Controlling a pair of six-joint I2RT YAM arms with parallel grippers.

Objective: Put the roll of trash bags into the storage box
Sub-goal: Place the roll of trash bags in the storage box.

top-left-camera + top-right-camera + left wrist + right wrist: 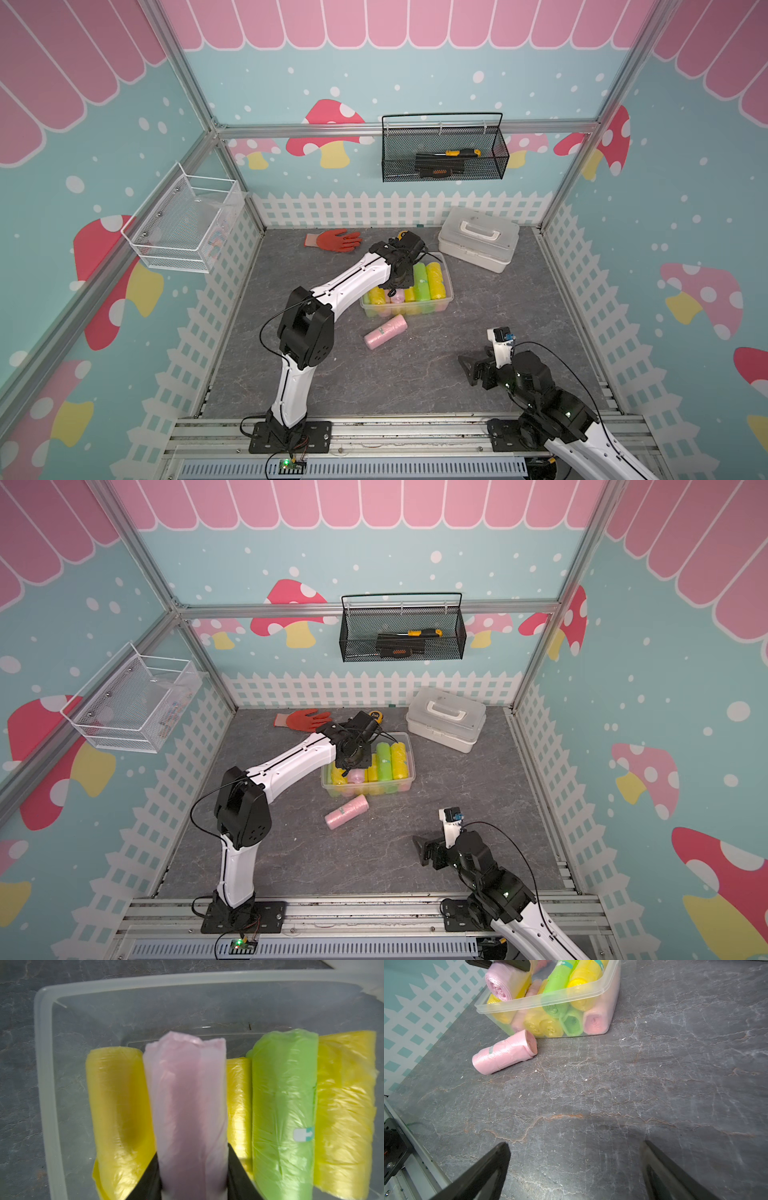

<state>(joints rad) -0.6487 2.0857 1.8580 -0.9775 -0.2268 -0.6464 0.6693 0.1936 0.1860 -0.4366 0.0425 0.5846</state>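
Your pink roll [187,1105] is over the storage box [44,1084], above the packed rolls [282,1105], with your left claw [192,1153] clamped on it. A second pink roll [385,331] lies on the worktop [675,1064] just beside the box. Your right claw [575,1144] is spread wide and holds nothing.

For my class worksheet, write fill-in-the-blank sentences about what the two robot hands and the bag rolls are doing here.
The left hand grips a ___ roll over the storage box.
The right hand is ___ and empty.
Outside the box, ___ loose roll lies on the table.
Missing words: pink; open; one.
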